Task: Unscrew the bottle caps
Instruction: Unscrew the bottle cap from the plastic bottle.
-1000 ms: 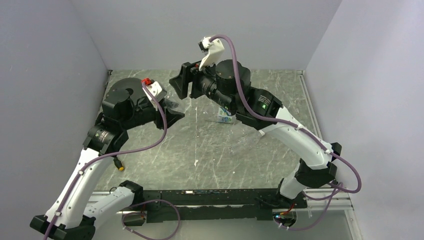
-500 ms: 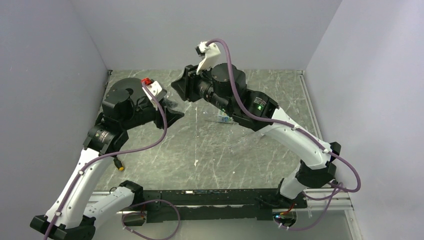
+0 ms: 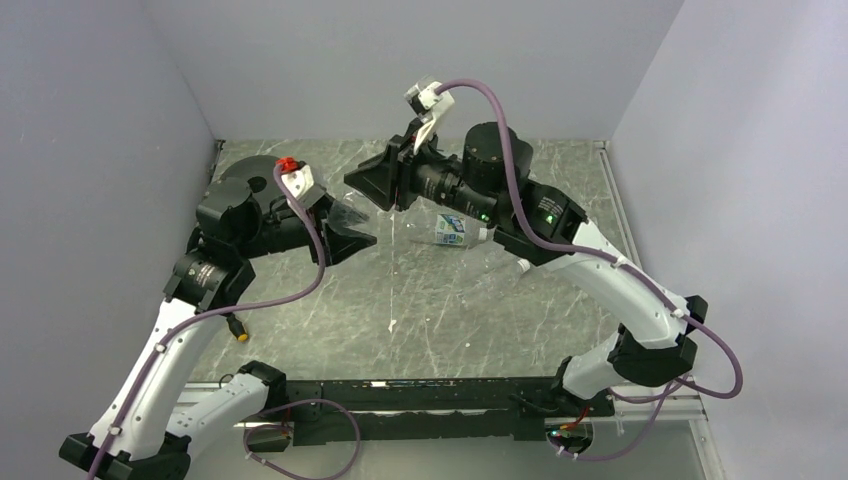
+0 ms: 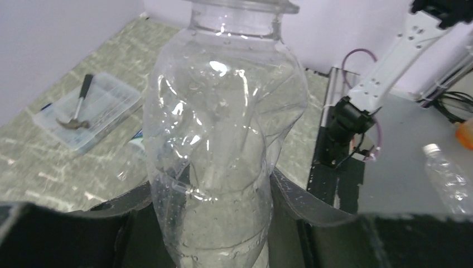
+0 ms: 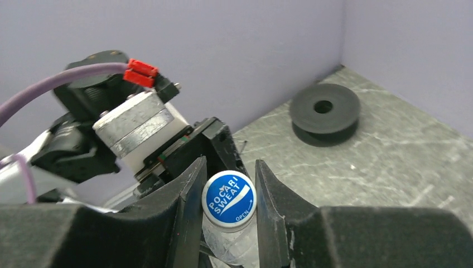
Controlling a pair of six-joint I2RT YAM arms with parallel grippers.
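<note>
Swung round and closed since a second ago, the right pincer (image 5: 230, 174) clamps the blue cap (image 5: 228, 201), which shows only from its own wrist. The left pincer (image 4: 212, 190) grips the clear bottle (image 4: 223, 111) above the table (image 3: 420, 300). Overhead, the arms hide the cap.

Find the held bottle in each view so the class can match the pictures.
Top: centre-left, bottle where the two arms meet.
Left wrist: fills the middle.
Right wrist: bottom centre, under the blue cap.
Shared landmark: the left fingers gripping it.
</note>
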